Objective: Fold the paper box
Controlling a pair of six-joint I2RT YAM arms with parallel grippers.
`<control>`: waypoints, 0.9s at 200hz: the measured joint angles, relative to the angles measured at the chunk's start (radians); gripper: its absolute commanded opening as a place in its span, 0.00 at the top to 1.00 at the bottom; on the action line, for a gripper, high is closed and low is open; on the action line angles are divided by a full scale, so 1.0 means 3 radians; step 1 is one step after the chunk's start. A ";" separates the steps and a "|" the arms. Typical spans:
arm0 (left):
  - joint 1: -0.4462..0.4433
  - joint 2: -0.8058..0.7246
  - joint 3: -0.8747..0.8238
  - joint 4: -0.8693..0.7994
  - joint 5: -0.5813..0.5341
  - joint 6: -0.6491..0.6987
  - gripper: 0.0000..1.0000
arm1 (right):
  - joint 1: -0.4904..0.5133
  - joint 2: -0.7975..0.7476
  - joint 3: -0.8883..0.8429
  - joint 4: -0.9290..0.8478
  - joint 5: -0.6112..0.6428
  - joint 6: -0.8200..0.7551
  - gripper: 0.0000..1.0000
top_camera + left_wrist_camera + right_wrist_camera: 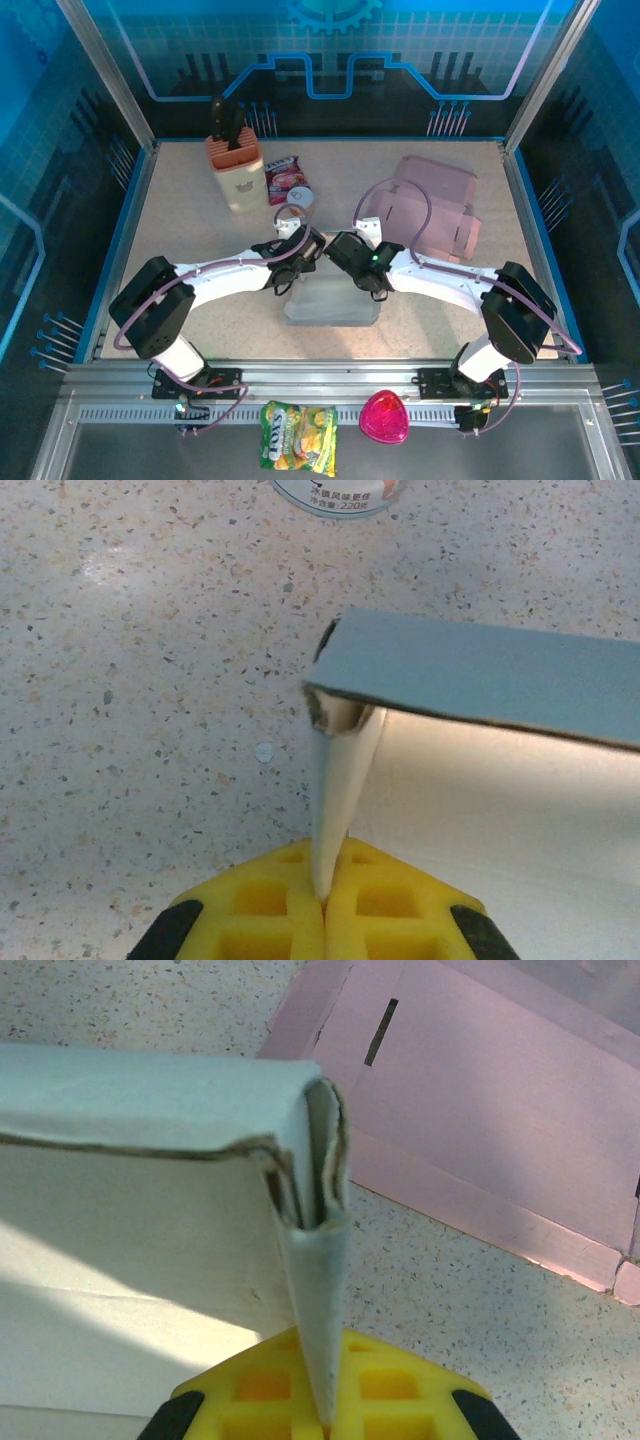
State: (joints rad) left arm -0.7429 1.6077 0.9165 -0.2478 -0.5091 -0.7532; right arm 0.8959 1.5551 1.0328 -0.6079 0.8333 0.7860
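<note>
Left gripper [300, 258] and right gripper [352, 262] both pinch the paper box [330, 300]

Left gripper's yellow pads [270, 920] are pressed together on a thin upright flap at the box's left corner. Right gripper's pads [400, 1395] clamp a folded flap at its right corner. The pale box sits mid-table [200, 220], on the near side, between the two wrists. A pink flattened carton [435, 205] lies to the far right, apart from it. What looks like a small can [300, 197] stands just beyond the left wrist.
</note>
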 measured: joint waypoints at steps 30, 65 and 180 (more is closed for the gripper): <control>-0.0019 0.0018 0.0047 -0.0100 -0.0037 -0.0028 1.00 | 0.0000 0.0000 0.0000 0.0005 -0.0008 0.0000 1.00; -0.0020 0.0013 0.0057 -0.0175 -0.0051 0.0000 0.62 | -0.0001 0.0000 0.0000 0.0009 -0.0010 0.0000 1.00; -0.0069 -0.1235 0.0053 -0.0577 0.0270 -0.0027 0.36 | -0.0401 0.0146 0.0010 -0.0179 -0.0526 0.0370 1.00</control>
State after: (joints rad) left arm -0.7635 1.2373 0.9325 -0.4210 -0.4282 -0.7612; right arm 0.7757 1.5990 1.0359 -0.6617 0.6754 0.8970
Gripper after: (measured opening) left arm 0.656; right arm 0.064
